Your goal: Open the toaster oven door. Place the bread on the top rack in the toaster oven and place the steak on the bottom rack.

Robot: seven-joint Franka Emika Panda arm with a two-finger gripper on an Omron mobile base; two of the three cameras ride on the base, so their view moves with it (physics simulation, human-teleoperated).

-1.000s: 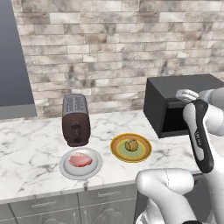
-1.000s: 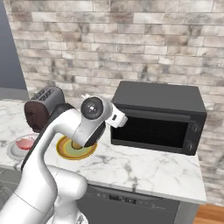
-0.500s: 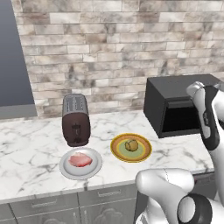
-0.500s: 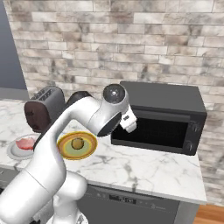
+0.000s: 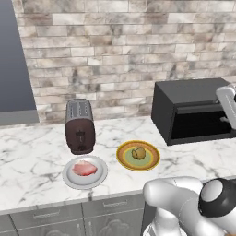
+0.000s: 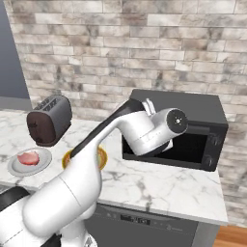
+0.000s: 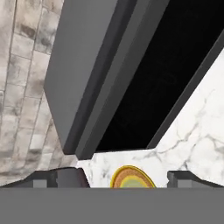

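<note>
The black toaster oven [image 5: 193, 108] stands at the counter's right, and its dark glass door [image 5: 205, 124] looks closed. My hand [image 6: 164, 129] hangs just in front of the oven [image 6: 193, 130], near the upper part of the door. In the hand view my gripper [image 7: 127, 179] is open, fingertips [image 7: 70, 177] wide apart with nothing between them, facing the door glass [image 7: 162, 78]. The bread [image 5: 138, 152] lies on a yellow-rimmed green plate [image 5: 124, 159]. The steak [image 5: 84, 168] lies on a grey-white plate [image 5: 69, 177]. The racks are hidden behind the glass.
A dark brown slot toaster [image 5: 79, 125] stands behind the steak's plate, near the brick wall. In the right base view my arm covers most of the green plate [image 6: 102, 157], and the counter ends just right of the oven.
My arm has swung right, from beside the oven's left end to in front of its door. The bread, steak and plates have not moved.
</note>
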